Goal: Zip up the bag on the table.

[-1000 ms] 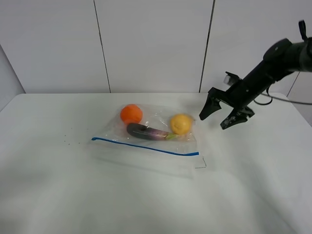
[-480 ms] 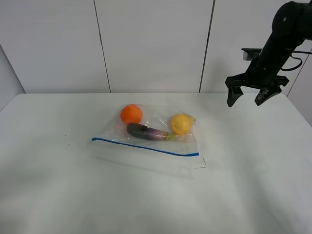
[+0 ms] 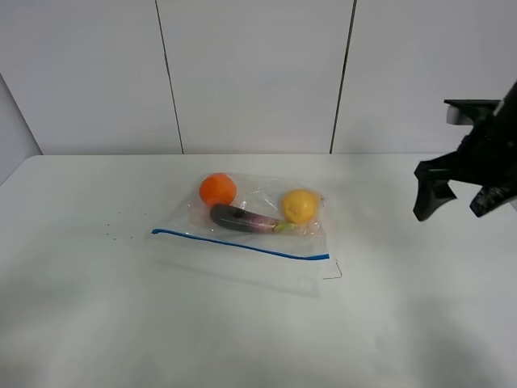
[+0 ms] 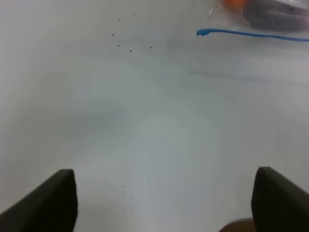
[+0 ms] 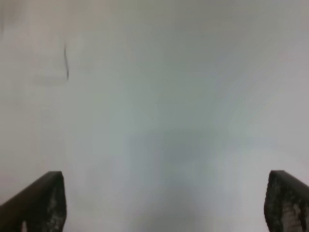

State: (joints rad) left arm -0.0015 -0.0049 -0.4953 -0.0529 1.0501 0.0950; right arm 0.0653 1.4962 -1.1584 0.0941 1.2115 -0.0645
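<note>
Risk, from up high, is the wide-open black right gripper (image 3: 459,202) hanging well apart from the clear crinkly plastic zip bag (image 3: 246,222) mid-way across the plain white table (image 3: 97,323), while both wrist views show 2 spread jaws over bare tabletop, so a descent could snag loose film beside the thin blue zip strip (image 4: 251,35).

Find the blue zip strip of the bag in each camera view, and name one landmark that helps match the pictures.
Exterior high: the blue zip strip runs along the bag's near edge, at the middle of the table.
Left wrist: its end shows beyond the open left end effector.
Right wrist: not in it.
Shared landmark: the dark specks on the table beside the strip's end.
</note>
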